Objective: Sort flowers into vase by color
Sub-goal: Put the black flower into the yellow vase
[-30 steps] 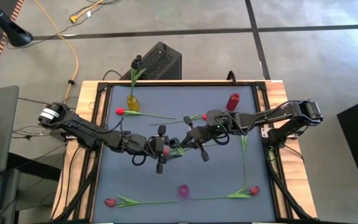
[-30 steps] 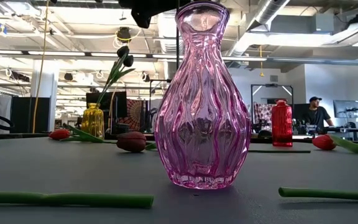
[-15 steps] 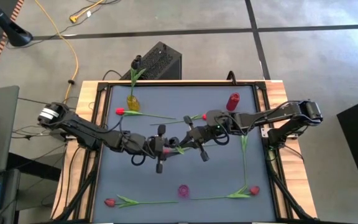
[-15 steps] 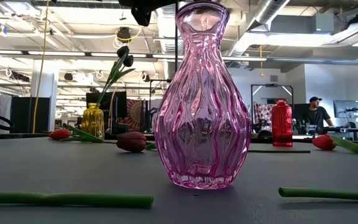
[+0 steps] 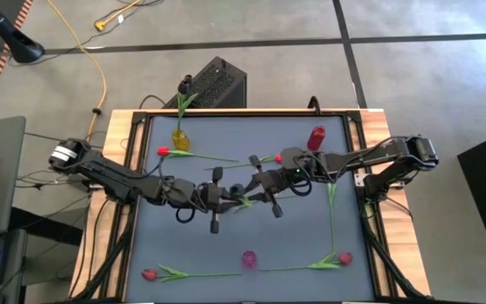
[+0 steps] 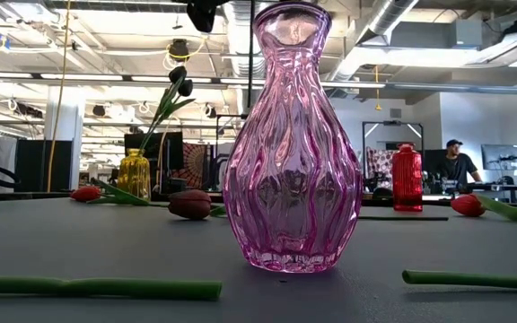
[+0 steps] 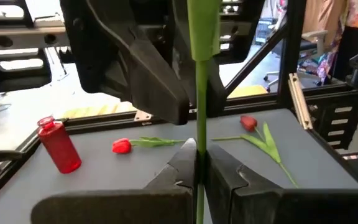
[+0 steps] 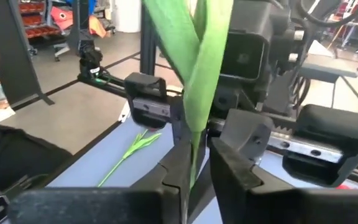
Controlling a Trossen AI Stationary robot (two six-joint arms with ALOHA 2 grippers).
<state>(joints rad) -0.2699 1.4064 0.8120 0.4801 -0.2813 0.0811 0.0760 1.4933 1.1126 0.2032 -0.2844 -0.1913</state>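
Observation:
A flower with a thin green stem (image 7: 201, 93) and long leaves (image 8: 197, 62) hangs above the table's middle, between my two grippers. Its dark head shows between them. My left gripper (image 5: 218, 200) (image 7: 197, 152), reaching in from the left, is shut on the stem. My right gripper (image 5: 254, 192) (image 8: 197, 155), reaching in from the right, stands slightly open around the same stem, facing the left one. The pink vase (image 5: 248, 258) (image 6: 285, 135) stands near the front edge, the yellow vase (image 5: 180, 138) at the far left with a dark flower (image 5: 186, 84) in it, and the red vase (image 5: 315, 138) at the far right. My left gripper pinches the stem (image 7: 197, 134) between its two fingers, which come level from the table's left and lie across it. The flower is lifted clear of the table. My right gripper's fingers (image 8: 229, 158) flank the stem just below the leaves (image 8: 194, 140); whether one touches it, I cannot tell.
Red flowers lie flat on the mat: one at the far left (image 5: 163, 151), one at the far middle (image 5: 277, 158), one at the near left (image 5: 148, 274) and one at the near right (image 5: 344, 258) with its stem along the front edge. A person (image 6: 456, 161) stands in the room beyond.
My left gripper has shut on the stem of the flower that my right gripper held up, and has otherwise barely moved. The flower has stayed in the air between the two grippers.

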